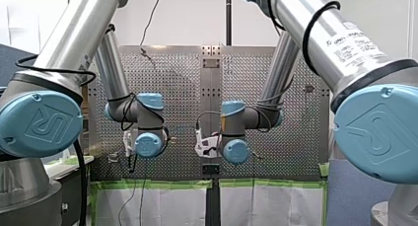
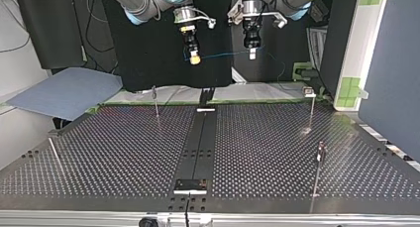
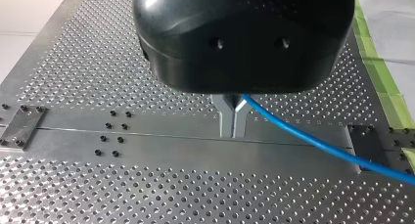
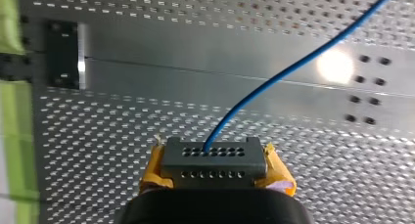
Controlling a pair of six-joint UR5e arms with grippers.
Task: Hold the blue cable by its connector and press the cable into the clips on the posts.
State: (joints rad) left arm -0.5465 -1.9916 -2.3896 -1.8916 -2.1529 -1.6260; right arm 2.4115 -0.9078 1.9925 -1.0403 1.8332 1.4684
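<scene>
The blue cable (image 2: 223, 53) hangs in a shallow span between my two grippers, well above the perforated table (image 2: 124, 152). My right gripper (image 4: 215, 171), with yellow pads (image 4: 278, 171), is shut on the cable's grey connector block (image 4: 211, 158). The cable (image 4: 293, 67) leaves the block's face. My left gripper (image 3: 234, 132) has its metal fingers shut on the cable (image 3: 313, 145), which trails away to one side. In the top view, my right gripper (image 2: 194, 59) is at the left and my left gripper (image 2: 252, 53) at the right. Thin posts (image 2: 156, 102) (image 2: 312, 108) (image 2: 319, 162) stand on the table.
A black strip (image 2: 200, 142) runs down the table's middle, with a small plate (image 2: 190, 186) at its near end. A slanted rod (image 2: 55, 155) stands at the top view's left. A grey-blue sheet (image 2: 64, 90) lies beyond the table's far left corner.
</scene>
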